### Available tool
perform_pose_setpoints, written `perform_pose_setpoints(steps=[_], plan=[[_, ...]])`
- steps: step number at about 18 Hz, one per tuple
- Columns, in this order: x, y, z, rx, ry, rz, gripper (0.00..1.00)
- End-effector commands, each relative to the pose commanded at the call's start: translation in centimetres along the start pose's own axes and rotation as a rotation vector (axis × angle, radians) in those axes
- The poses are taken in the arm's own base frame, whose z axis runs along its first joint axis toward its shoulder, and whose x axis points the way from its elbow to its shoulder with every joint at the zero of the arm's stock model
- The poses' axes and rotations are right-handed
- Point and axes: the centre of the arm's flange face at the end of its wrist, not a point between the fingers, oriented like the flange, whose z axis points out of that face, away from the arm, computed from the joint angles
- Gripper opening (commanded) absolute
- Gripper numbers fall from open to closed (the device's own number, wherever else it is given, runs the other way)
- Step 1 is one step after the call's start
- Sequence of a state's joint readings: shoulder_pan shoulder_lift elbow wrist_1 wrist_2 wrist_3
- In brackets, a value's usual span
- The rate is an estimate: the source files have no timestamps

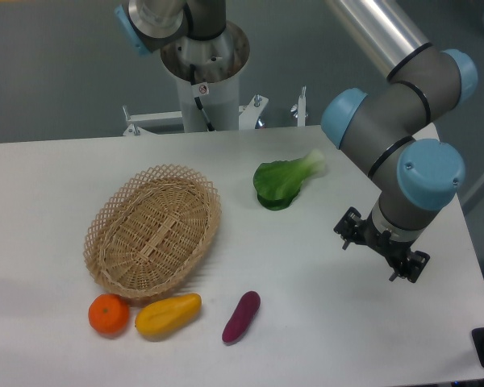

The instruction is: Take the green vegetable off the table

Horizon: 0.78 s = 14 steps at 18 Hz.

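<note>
The green vegetable point(284, 182) lies on the white table point(331, 322), right of centre toward the back. Its dark leaves point front-left and its pale stem points back-right. My gripper point(381, 246) hangs over the table's right side, in front and to the right of the vegetable, well apart from it. Its black fingers show below the wrist. The fingers are spread open, and nothing visible is held.
A woven wicker basket point(153, 230) sits left of centre. In front of it lie an orange point(109, 314), a yellow mango-like piece point(168, 314) and a purple eggplant-like piece point(241, 316). The arm's base column point(203, 72) stands at the back edge.
</note>
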<state>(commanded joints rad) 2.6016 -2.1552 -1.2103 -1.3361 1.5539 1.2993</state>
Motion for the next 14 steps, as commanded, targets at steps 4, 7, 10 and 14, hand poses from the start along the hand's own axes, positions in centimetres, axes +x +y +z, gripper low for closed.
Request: perform_pose_setpoints(steps=[4, 7, 10, 14], plan=[[-0.2, 0.2, 0.0, 0.0, 0.0, 0.002, 1.0], [-0.2, 0.4, 0.0, -0.014, -0.002, 0.0, 1.0], [-0.3, 0.9, -0.1, -0.007, 0.001, -0.009, 1.0], [2.4, 3.4, -0.2, 0.004, 0.04, -0.036, 1.0]])
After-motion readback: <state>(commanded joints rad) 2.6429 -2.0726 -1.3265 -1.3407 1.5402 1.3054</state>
